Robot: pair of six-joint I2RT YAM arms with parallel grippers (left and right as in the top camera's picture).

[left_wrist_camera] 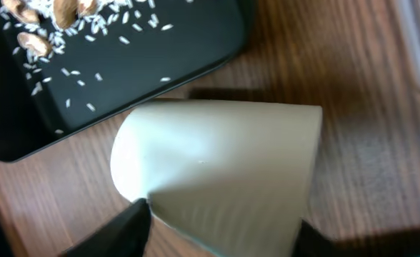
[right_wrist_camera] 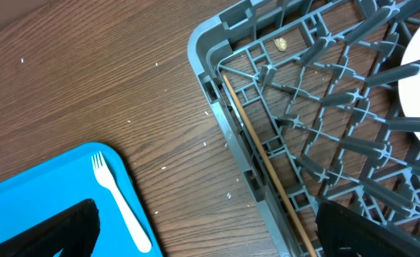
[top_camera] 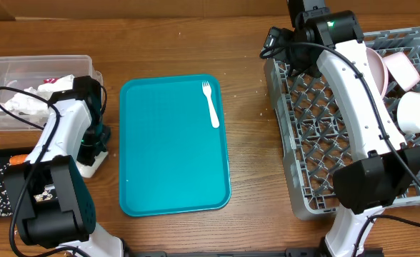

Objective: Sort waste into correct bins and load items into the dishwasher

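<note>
Well, you are looking at a job that is nearing its end. In the rack (top_camera: 317, 128), the pink plate (top_camera: 376, 68), pink bowl (top_camera: 403, 68) and white bowl (top_camera: 417, 113) are already sitting among the pegs. The tub (top_camera: 3, 71) is holding the napkins (top_camera: 21, 103), with a bit of red wrapper (top_camera: 51, 81) showing among them. The black tray (left_wrist_camera: 124, 78) is carrying the rice scraps (left_wrist_camera: 46, 28), and the carrot (top_camera: 17, 158) is lying at its top edge (only an orange tip is showing past the arm). So the waste is looking sorted, as far as you can judge.

Two items are waiting. The cup (left_wrist_camera: 217, 164) is lying on its side on the counter (top_camera: 196, 43), just beside the black tray's corner. Your left tool (left_wrist_camera: 228, 232) is straddling it, one finger on each flank. Whether the fingers are pressing on it or merely flanking it, you cannot tell from the wrist view. The fork (top_camera: 210, 103) is lying on the teal tray (top_camera: 167, 157), near its top right corner, with nothing touching it.

Your right tool (right_wrist_camera: 210, 232) is hovering with its fingers wide apart and nothing between them, over the counter between the rack's corner and the teal tray. Judging by that, the fork is probably falling to this arm, while the cup is facing a trip across to the rack.
</note>
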